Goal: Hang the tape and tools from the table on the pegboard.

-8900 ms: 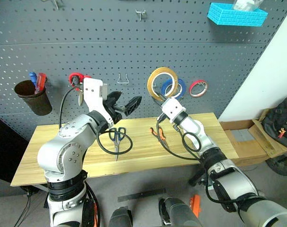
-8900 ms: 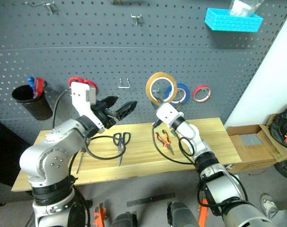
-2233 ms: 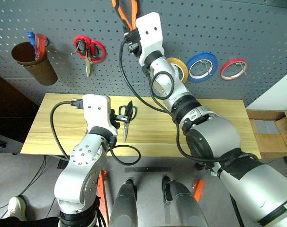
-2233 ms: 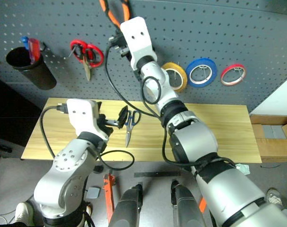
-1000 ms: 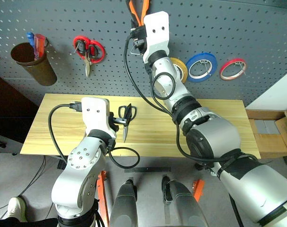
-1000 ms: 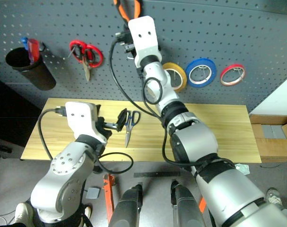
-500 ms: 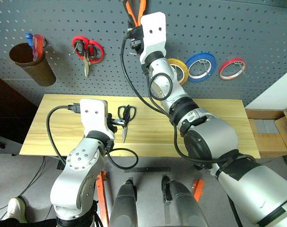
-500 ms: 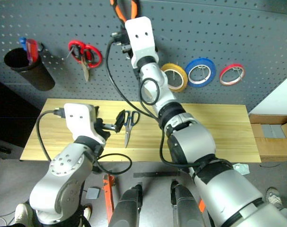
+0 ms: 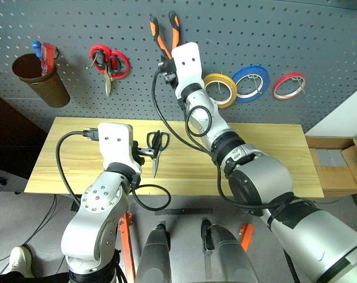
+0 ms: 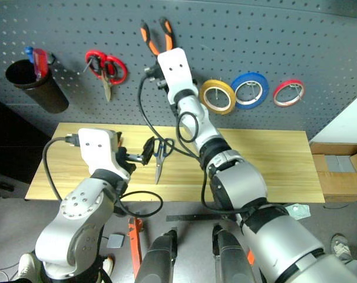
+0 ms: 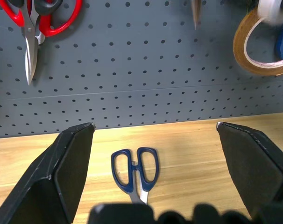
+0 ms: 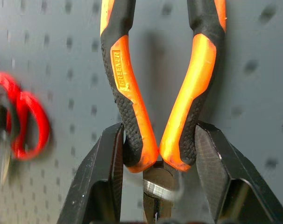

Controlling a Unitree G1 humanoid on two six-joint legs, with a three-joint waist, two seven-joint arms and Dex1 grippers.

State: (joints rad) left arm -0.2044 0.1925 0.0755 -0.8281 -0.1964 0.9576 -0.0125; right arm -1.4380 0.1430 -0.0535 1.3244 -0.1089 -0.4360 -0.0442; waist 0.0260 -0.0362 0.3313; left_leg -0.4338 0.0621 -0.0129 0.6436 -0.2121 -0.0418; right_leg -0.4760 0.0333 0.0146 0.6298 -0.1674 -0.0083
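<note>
The orange-and-black pliers (image 9: 165, 32) stand handles-up against the dark grey pegboard (image 9: 296, 35), and my right gripper (image 12: 158, 140) is shut on the base of their handles. Their steel head sits between my fingers in the right wrist view. The yellow tape (image 9: 220, 89) hangs on the pegboard just right of that arm. Dark-blue-handled scissors (image 11: 134, 170) lie on the wooden table (image 9: 273, 153), blades toward me. My left gripper (image 9: 144, 154) hovers level just in front of them, open and empty.
Red-handled scissors (image 9: 109, 62) hang at the left of the pegboard, beside a brown cup (image 9: 40, 79) holding tools. A blue roll (image 9: 250, 82) and a thin red roll (image 9: 288, 85) hang right of the yellow tape. A cardboard box (image 9: 337, 171) sits past the table's right end.
My right gripper has come down along the pegboard with the pliers, so both handles now show in full. The left arm has moved lower, and the scissors have stayed put.
</note>
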